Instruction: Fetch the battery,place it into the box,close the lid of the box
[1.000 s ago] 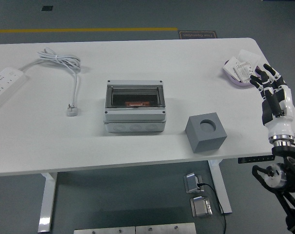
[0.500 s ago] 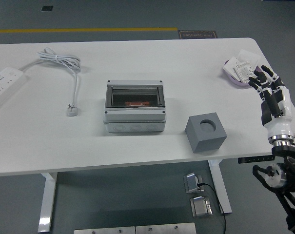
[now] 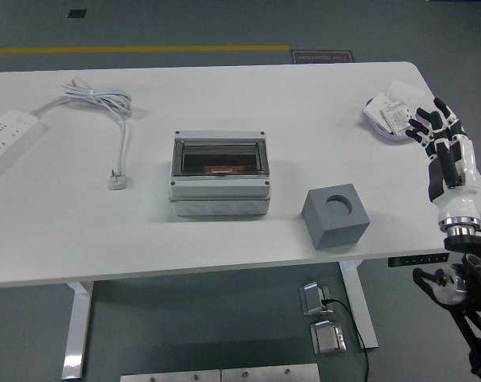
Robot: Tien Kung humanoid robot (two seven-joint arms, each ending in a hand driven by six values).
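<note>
Right hand point(image 3: 445, 147): white shell, black jointed fingers point(image 3: 439, 112), silver wrist ring, black forearm frame with thin cable.

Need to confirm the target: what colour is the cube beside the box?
Grey cube, head view.

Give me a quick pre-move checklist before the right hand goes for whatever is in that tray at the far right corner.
1. Right hand empty, fingers spread: ok.
2. Hand close to the tray: ok, its fingertips are at the tray's right side, over the table's right edge.
3. Battery identified: cannot tell. White packets lie in the tray, but what they are is too small to read.
4. Box lid open to receive the part: not ok, the dark clear lid looks down over the box.
5. Way from tray to box clear: ok, only the grey cube stands nearer the front edge.
6. Left hand available: cannot tell, it is out of view.
</note>
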